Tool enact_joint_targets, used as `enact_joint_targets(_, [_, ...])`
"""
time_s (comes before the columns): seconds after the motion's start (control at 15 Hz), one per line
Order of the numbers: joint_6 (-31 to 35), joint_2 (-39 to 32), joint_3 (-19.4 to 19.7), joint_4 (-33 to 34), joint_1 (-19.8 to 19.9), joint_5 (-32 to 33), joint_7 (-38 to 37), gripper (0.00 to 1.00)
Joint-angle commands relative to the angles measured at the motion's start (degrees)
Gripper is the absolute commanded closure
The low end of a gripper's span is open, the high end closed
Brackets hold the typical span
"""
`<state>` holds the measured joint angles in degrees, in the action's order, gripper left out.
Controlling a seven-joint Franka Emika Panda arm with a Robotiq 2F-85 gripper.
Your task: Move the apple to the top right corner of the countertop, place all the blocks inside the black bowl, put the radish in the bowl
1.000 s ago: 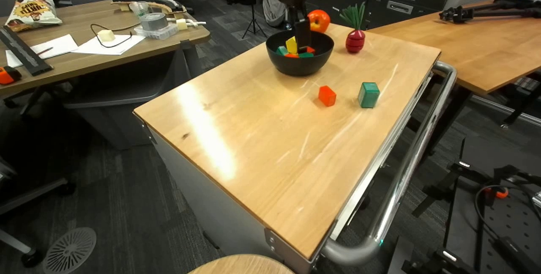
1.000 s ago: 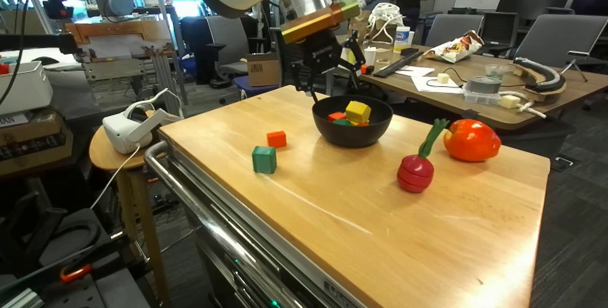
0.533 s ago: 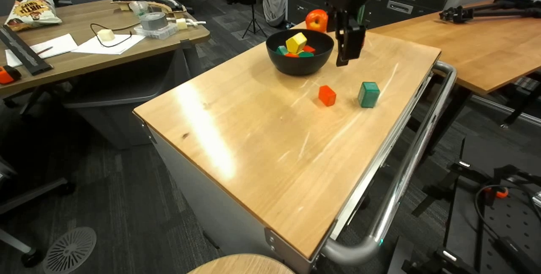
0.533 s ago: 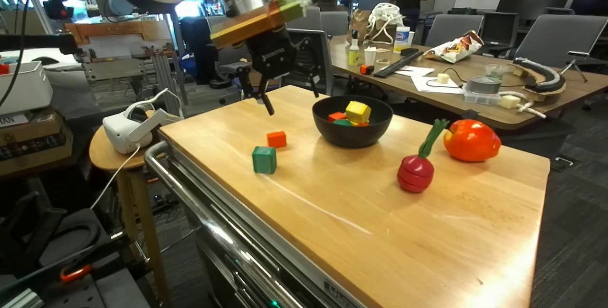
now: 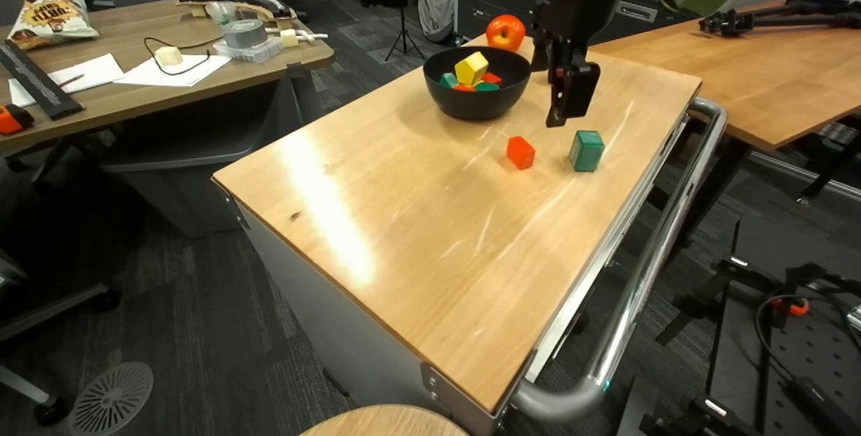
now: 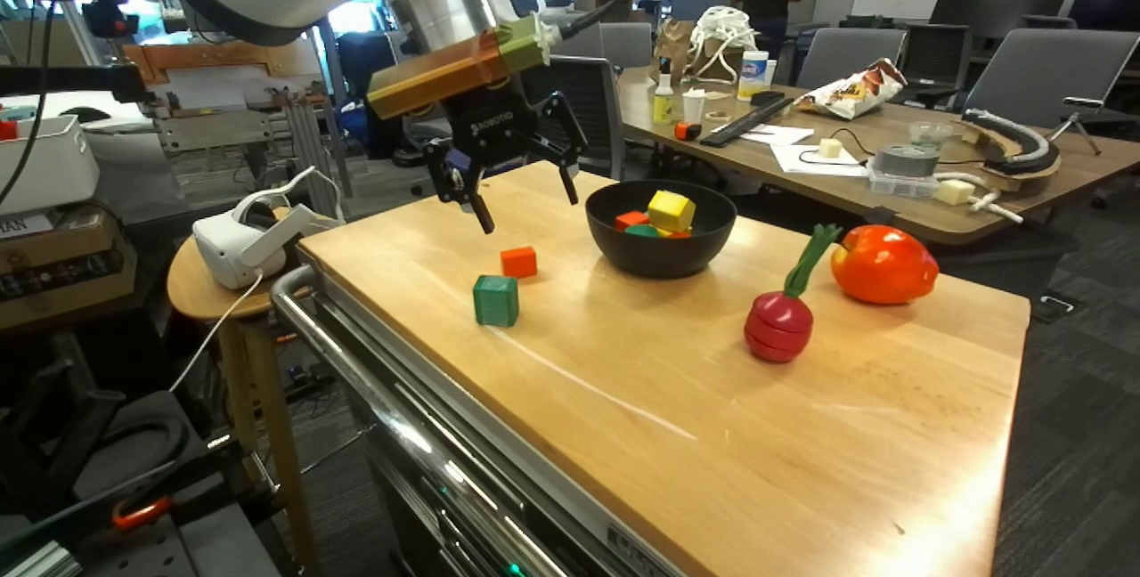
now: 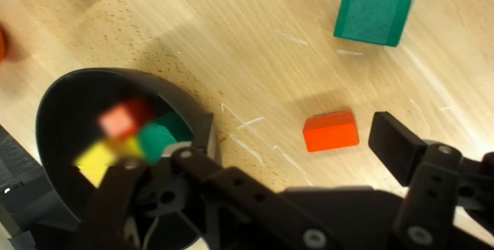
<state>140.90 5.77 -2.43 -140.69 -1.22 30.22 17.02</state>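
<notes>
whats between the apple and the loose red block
The black bowl, with blocks inside, sits between the apple and the loose red block in both exterior views; in an exterior view, the radish's leaves also cross that line.

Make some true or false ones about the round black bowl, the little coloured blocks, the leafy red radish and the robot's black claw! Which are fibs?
1. The round matte black bowl has a boxy yellow block in it. True.
2. The bowl is upside down. False: its open side faces up.
3. The leafy dark-red radish sits on the light wooden rectangular countertop. True.
4. The two-fingered black claw is open. True.
5. The claw is holding the yellow block. False: the claw is empty.
6. Every block is in the bowl. False: a boxy green block and a boxy orange-red block lie outside it.
</notes>
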Motion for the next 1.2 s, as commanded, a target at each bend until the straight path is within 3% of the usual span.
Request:
enact_joint_targets(0.0, [1.3,-0.2,0.9,-0.6,0.0,-2.0,3.8,0.00])
enact_joint_targets(0.47, [3.2,-1.4,4.4,-2.9,1.2,-6.9,12.8,0.00])
enact_joint_targets(1.13, [6.9,-2.2,6.6,-5.0,2.3,-24.2,33.1,0.00])
